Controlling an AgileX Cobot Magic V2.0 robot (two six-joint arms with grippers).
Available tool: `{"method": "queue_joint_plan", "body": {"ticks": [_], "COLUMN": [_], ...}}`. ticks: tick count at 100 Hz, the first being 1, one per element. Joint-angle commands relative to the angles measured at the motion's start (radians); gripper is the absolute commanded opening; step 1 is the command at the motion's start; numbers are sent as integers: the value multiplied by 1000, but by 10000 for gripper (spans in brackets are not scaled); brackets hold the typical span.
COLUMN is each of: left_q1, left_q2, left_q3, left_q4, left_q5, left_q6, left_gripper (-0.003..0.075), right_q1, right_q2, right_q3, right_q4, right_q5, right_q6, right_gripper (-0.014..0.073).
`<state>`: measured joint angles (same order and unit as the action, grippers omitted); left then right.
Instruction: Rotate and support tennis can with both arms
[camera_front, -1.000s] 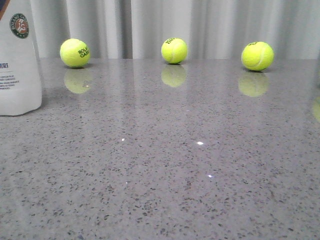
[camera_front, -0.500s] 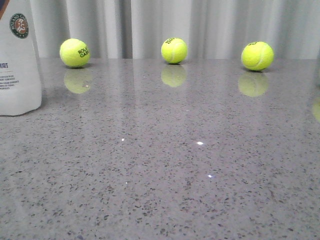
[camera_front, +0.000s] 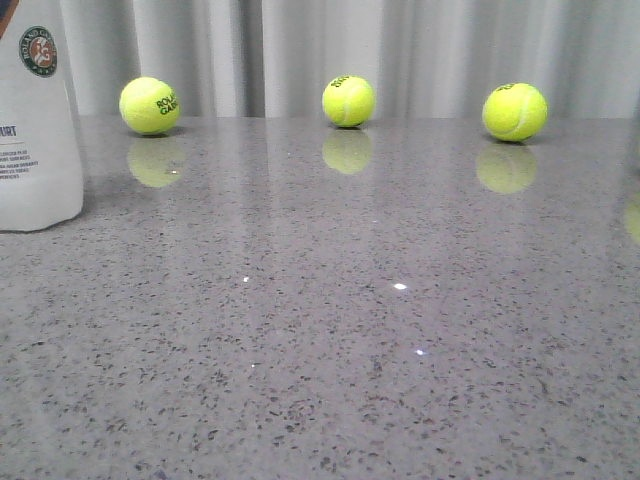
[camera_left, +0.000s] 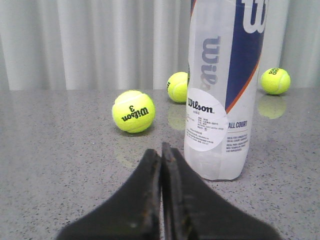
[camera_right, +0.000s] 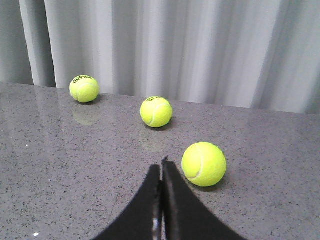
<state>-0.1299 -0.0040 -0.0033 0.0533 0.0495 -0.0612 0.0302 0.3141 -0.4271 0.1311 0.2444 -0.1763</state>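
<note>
Tennis can (camera_front: 38, 115) stands upright at the far left edge of the front view, cut off by the frame, with its round green-red badge near the upper left corner and its base resting on the speckled grey table (camera_front: 330, 340). Across the back of that view we see three yellow-green balls in a row before the pale curtain (camera_front: 440, 50): the left ball (camera_front: 150, 105), the middle ball (camera_front: 349, 101) and the right ball (camera_front: 514, 111), each well apart from the others and mirrored in the glossy surface. Neither arm shows in the front view. In the left wrist view we find our left gripper (camera_left: 161, 152) at the bottom centre, its two dark fingers pressed together with nothing between them. The can rises just beyond and to the right of the tips, apart from them, showing its navy panel, orange stripe and white round sticker. A ball marked with a 3 (camera_left: 133, 111) sits left of the can, another peeks out from behind the can's left side, and one more lies at the right edge. In the right wrist view our right gripper (camera_right: 161, 167) also has its fingers pressed together and empty; the nearest ball (camera_right: 203, 164) lies just to its right, not touching.
</note>
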Motion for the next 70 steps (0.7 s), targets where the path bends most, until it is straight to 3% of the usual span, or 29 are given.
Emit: {"method": "queue_joint_plan", "body": {"ticks": [1, 25, 49, 70], "left_q1": [0, 0, 0, 0], "left_q2": [-38, -38, -38, -38], "left_q3": [48, 48, 48, 48], "left_q4": [-8, -8, -8, -8], "left_q5": [-83, -83, -83, -83], "left_q6": [-7, -7, -7, -7], "left_gripper": [-21, -21, -21, -21], "right_q1": [-5, 13, 96, 105], "right_q2": [9, 8, 8, -15], "right_q3": [-24, 16, 153, 262], "right_q4": [2, -16, -249, -256], "right_q5": [-76, -130, -363, -490], "right_q6": [-3, 56, 270, 287], "right_gripper": [-70, -70, -70, -70]}}
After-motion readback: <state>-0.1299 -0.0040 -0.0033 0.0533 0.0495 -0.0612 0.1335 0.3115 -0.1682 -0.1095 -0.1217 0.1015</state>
